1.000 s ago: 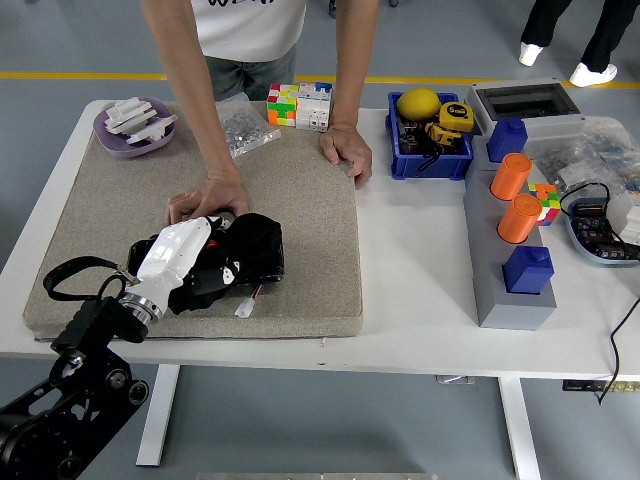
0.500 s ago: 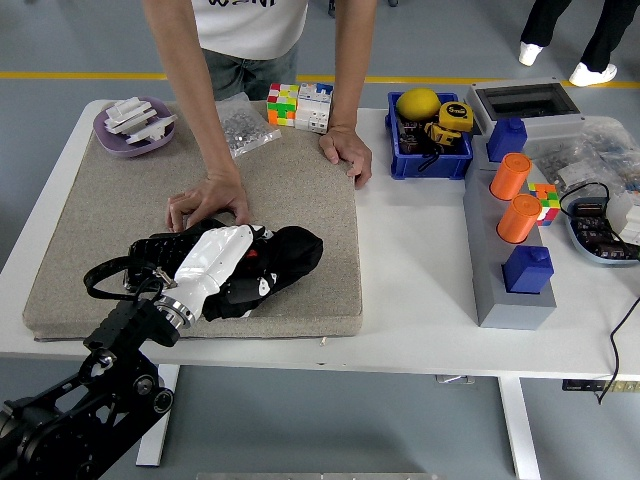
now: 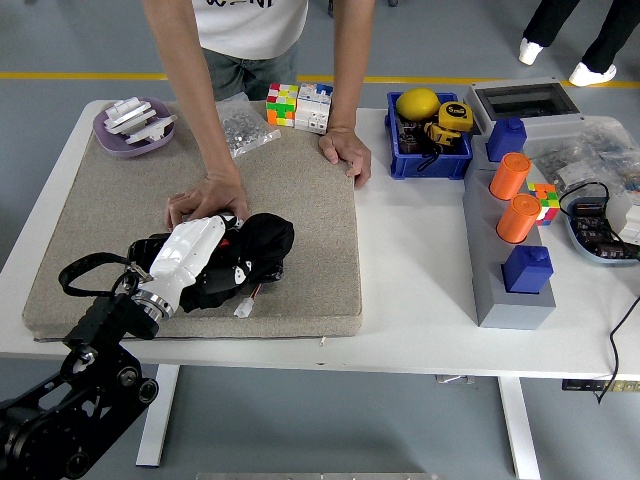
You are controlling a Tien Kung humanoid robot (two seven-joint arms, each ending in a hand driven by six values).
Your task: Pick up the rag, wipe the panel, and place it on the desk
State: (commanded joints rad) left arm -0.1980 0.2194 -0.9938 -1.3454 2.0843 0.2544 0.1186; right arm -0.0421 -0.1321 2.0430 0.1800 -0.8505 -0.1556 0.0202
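A black rag (image 3: pixel 264 238) lies bunched on a shiny black pack on the grey-beige panel (image 3: pixel 300 190), a felt-like pad that covers the left half of the white table. My left hand (image 3: pixel 222 266), with a white back cover, lies on the rag with its fingers curled into it and presses it on the pack. A small white plug (image 3: pixel 243 308) sticks out under the rag. A person at the far side holds the panel down with one hand (image 3: pixel 204 203) just behind my hand and the other hand (image 3: pixel 346 153) at the panel's far right edge.
A purple bowl (image 3: pixel 135 126), a bag of small parts (image 3: pixel 243 128) and colour cubes (image 3: pixel 298 104) sit along the panel's far edge. A blue bin (image 3: pixel 430 136) and a grey block with orange cylinders (image 3: pixel 506 255) stand on the right.
My left hand swept the rag to the right over the pack, then back to the left and slightly away from me. The person's hands stayed put.
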